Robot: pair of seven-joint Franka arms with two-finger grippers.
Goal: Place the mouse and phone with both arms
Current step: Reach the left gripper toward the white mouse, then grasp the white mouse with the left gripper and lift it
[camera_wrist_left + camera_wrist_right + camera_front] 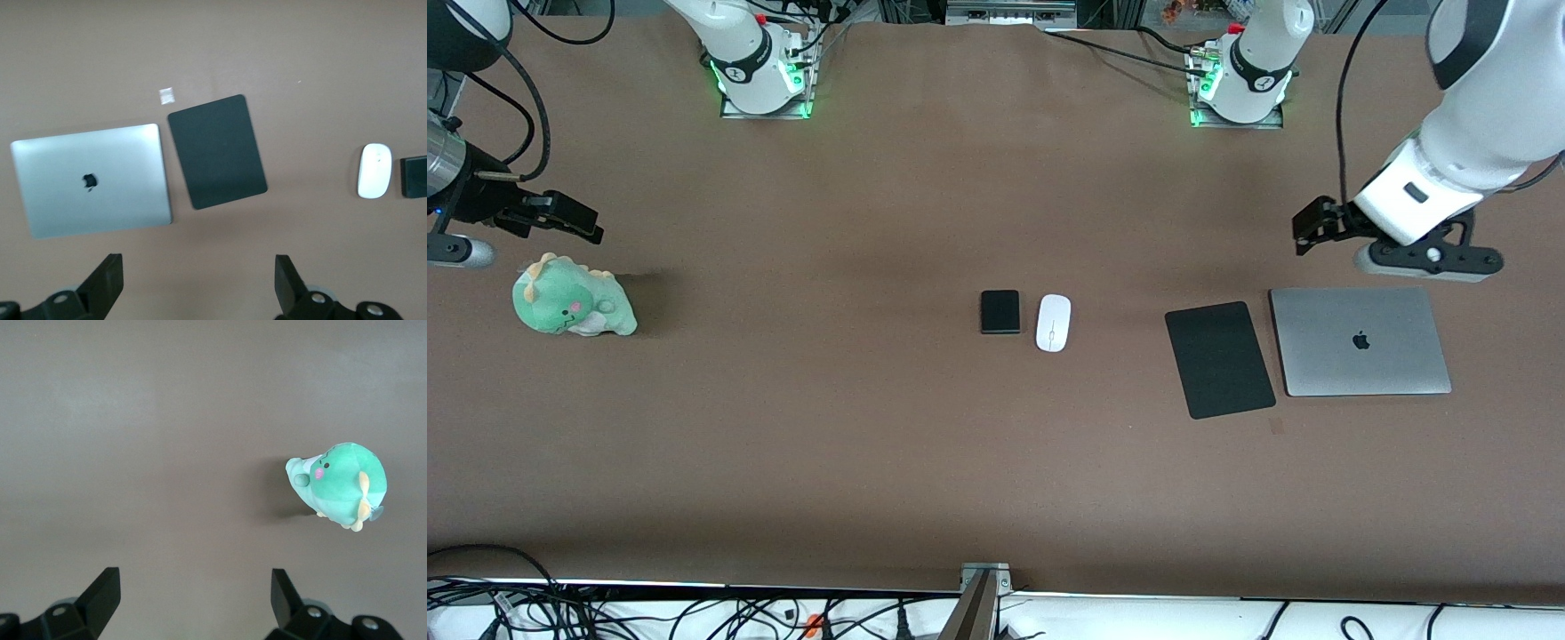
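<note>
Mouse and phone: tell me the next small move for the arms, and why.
Probably bring the left gripper over the mouse and the right gripper over the phone. Both lie untouched side by side mid-table, the mouse toward the left arm's end, while the open grippers hang near the laptop and the green plush toy.

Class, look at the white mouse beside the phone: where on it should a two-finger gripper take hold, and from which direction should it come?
Probably from straight above, closing on the mouse's two long sides at mid-length. It lies flat, a narrow oval, so that span looks easiest. One finger must enter the small gap beside the phone.
</note>
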